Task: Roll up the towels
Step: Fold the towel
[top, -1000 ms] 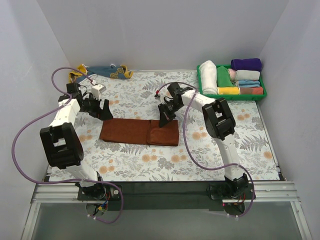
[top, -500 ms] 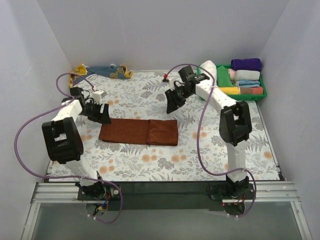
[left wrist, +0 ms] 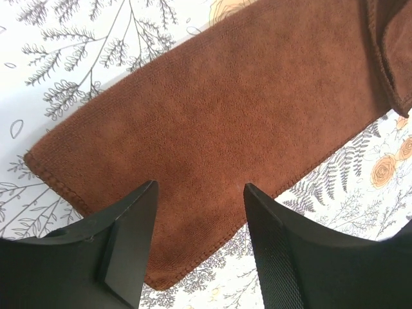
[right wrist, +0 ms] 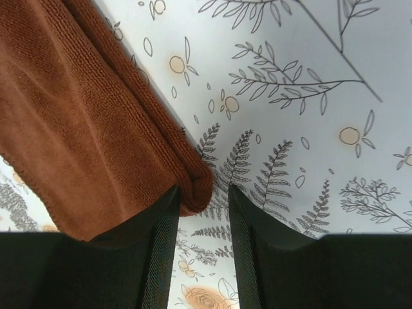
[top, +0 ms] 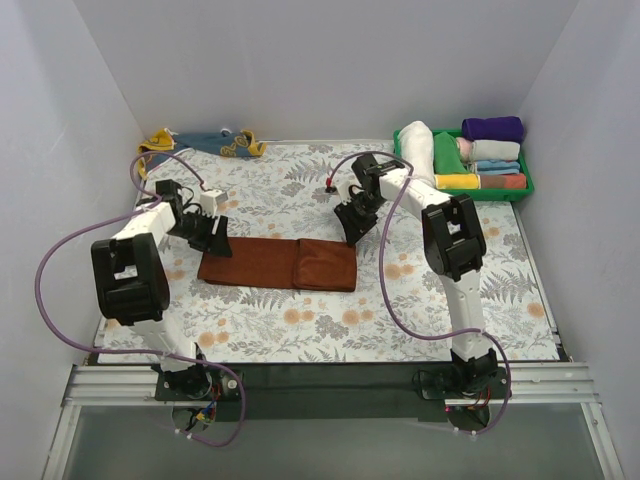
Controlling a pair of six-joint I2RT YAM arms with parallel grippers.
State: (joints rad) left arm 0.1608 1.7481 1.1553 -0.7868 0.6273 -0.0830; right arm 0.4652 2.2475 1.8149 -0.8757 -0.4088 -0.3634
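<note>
Towel, rust-brown, flat, perhaps double-layered.

Nothing here can be read: I can make out no words, labels, brand marks or numbers on anything in the room. The rust-brown towel is plain, and the tablecloth carries only a print of ferns and flowers, with no lettering in it.
</note>
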